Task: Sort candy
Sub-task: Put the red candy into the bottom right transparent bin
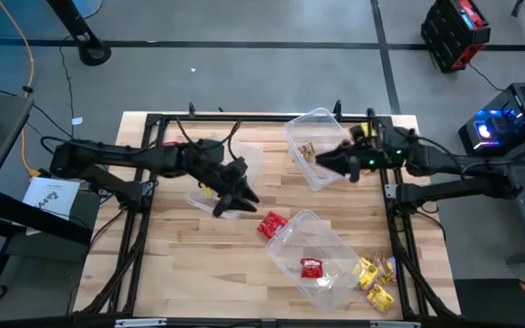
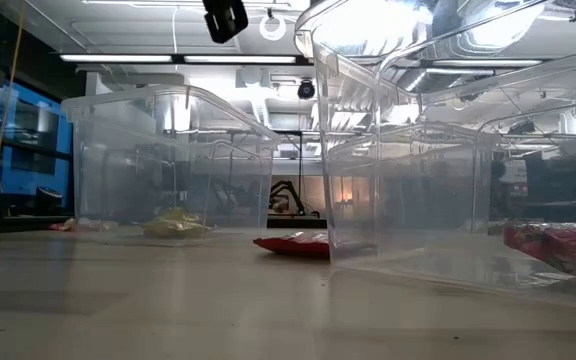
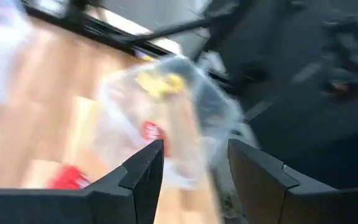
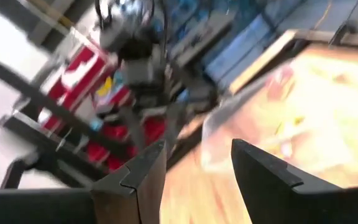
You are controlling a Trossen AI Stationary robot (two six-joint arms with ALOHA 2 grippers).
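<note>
Three clear tubs stand on the wooden table. The left tub holds a yellow candy. The far tub holds brown-gold candy. The near tub holds a red candy. Another red candy lies on the table between the tubs, and several yellow candies lie near the right front corner. My left gripper is open and empty above the left tub's right side; its own view shows nothing between the fingers. My right gripper is open and empty over the far tub's near end.
A black frame runs round the table's edges. In the low view the red candy lies between two tubs, and the yellow candy shows inside the left tub. Bare wood lies at the front left.
</note>
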